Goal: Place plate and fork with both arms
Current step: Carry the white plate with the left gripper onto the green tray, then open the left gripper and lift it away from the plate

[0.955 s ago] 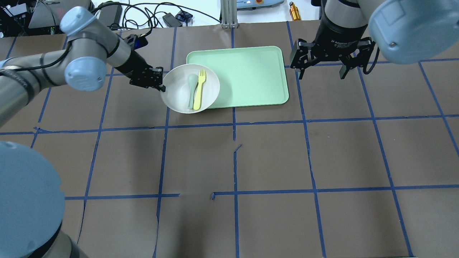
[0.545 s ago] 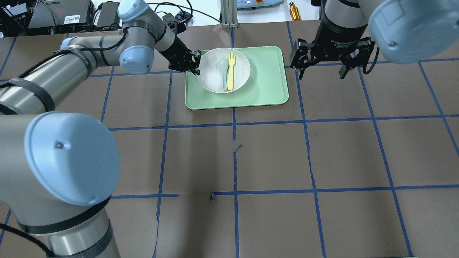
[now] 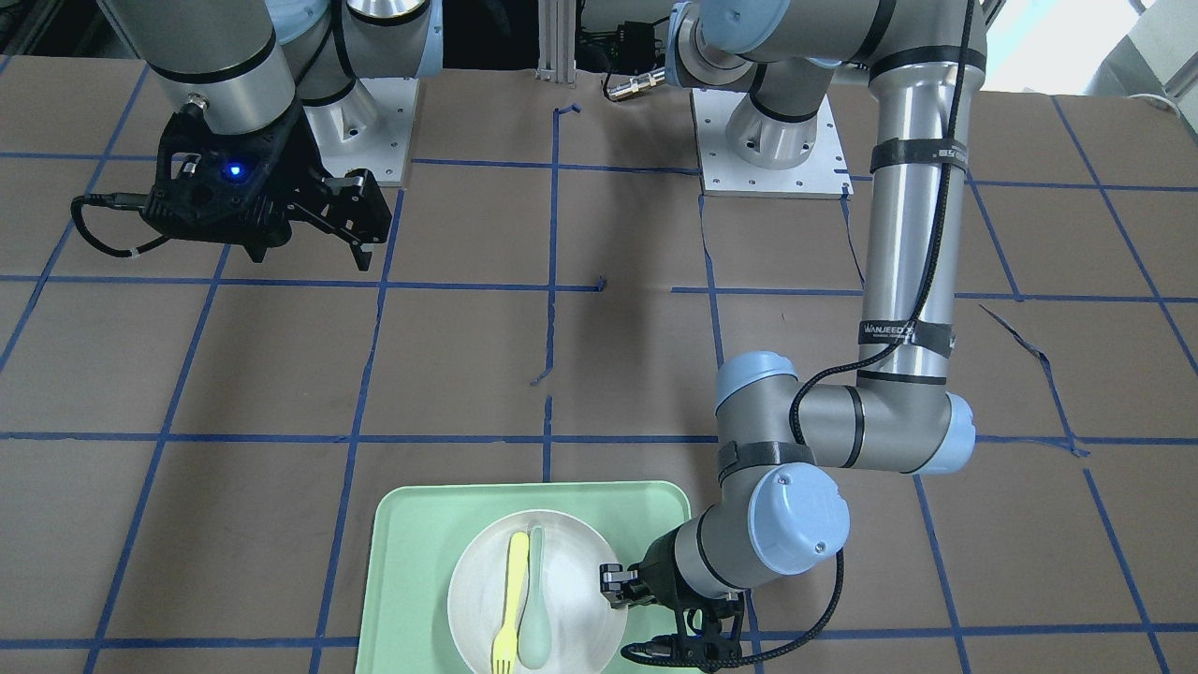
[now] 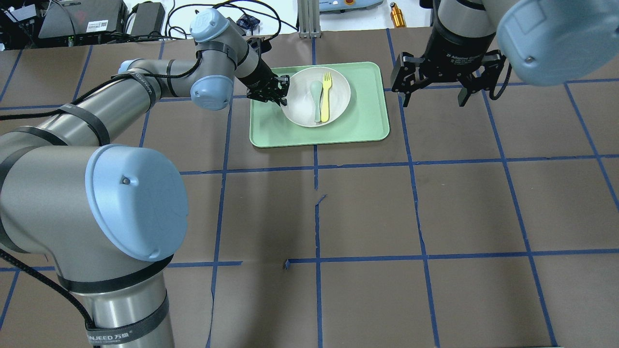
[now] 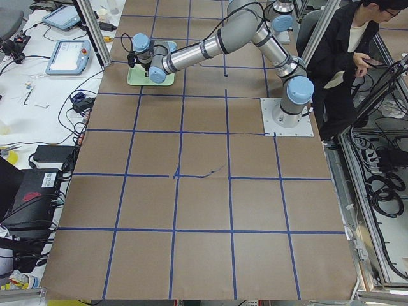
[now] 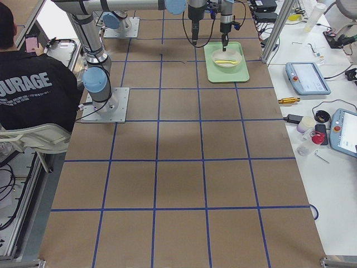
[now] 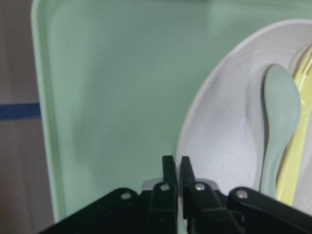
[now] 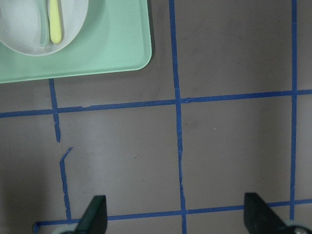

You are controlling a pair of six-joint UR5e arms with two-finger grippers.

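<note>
Brown paper carries a rectangular tray; left hand pinches the round plate, right hand spread.

Tbl covered w/ brown paper + blue tape grid, alu post at 12 o'clock in overhead view; in right-side view, white bench w/ pendant at 3, operator in black by white chair at 9.
</note>
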